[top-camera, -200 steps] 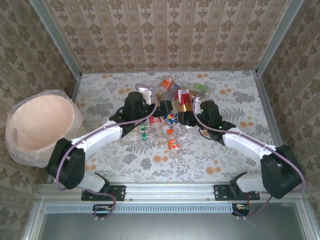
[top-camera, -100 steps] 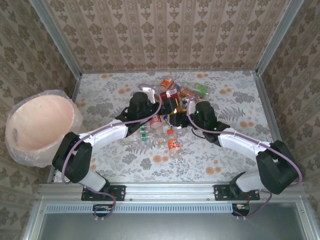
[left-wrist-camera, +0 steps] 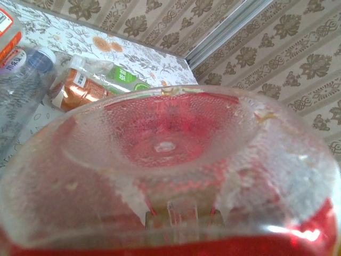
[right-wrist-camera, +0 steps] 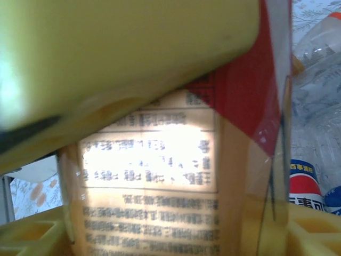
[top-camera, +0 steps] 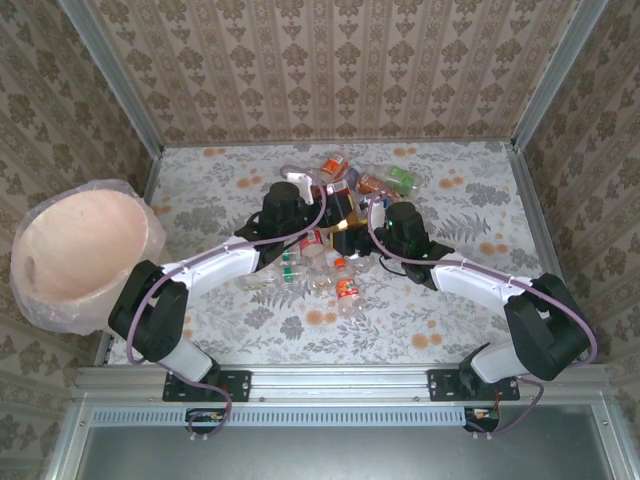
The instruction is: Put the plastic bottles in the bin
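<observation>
**Plastic bottles**: loose heap at mid-table, toward the far side, well apart from the bin.

- Red-banded bottle: base-on, hard against the left wrist camera. Clear pebbled base with a moulded centre pip and a red band beneath. No writing legible.
- Crushed bottle behind it: copper-orange wrap beside a green label. The white print on the green is too small to read.
- Blue-capped clear bottle at the left edge of that view, with a red-and-white label corner above it.
- Tan-labelled bottle: red stripe along one side and a boxed block of dark print, reversed and blurred, unreadable.
- Blue, white and red label just beside it: white characters, not legible with certainty.
- The overhead view adds the layout. An orange-red labelled bottle and a green-capped bottle lie flat at the heap's near edge.

**Bin**: pale pink and round, clear bag over the rim, off the table's left edge near the left arm's base.

**Left gripper**: above the heap, from the left. The red-banded bottle sits directly before its camera. Cannot tell whether the fingers grip it.

**Right gripper**: above the heap, from the right. Its yellow fingers lie above and below the tan label, with that bottle between them. Cannot tell whether they press on it.

**Table**: floral cloth.
</observation>
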Controlling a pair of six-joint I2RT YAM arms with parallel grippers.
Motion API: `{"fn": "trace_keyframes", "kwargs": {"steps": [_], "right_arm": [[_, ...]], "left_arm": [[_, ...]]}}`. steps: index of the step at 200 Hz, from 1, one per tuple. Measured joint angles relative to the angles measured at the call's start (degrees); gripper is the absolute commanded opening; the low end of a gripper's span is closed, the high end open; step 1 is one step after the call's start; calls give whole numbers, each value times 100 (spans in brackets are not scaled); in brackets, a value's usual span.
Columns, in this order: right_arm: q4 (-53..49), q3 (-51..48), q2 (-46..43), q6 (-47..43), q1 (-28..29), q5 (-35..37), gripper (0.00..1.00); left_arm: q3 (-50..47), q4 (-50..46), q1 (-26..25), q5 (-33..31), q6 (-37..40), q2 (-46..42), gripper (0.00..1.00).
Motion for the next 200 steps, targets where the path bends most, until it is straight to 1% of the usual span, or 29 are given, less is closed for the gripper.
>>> {"fn": "trace_keyframes", "kwargs": {"steps": [31, 65, 89, 112, 130, 148, 168, 200], "right_arm": [[17, 70, 0, -22, 4, -138, 92], [24, 101, -195, -131, 4, -39, 100], [28, 101, -533, -286, 4, 254, 100], [52, 94, -800, -433, 4, 859, 100], [101, 37, -918, -535, 4, 1377, 100], [136, -35, -946, -621, -9, 1718, 100], [131, -105, -946, -680, -28, 1930, 100], [136, -127, -946, -750, -39, 2114, 100]], "left_arm": [[4, -348, 52, -234, 267, -195, 60], [393, -1519, 245, -767, 780, -492, 59], [533, -2100, 380, -1108, 1058, -909, 58], [750, -2789, 496, -1523, 1349, -1335, 57], [1010, -3386, 568, -1930, 1633, -1644, 56], [1423, -4105, 601, -2465, 2002, -1934, 56], [2022, -4813, 619, -3165, 2465, -2260, 55], [2951, -5574, 765, -4282, 3261, -2667, 54]]}}
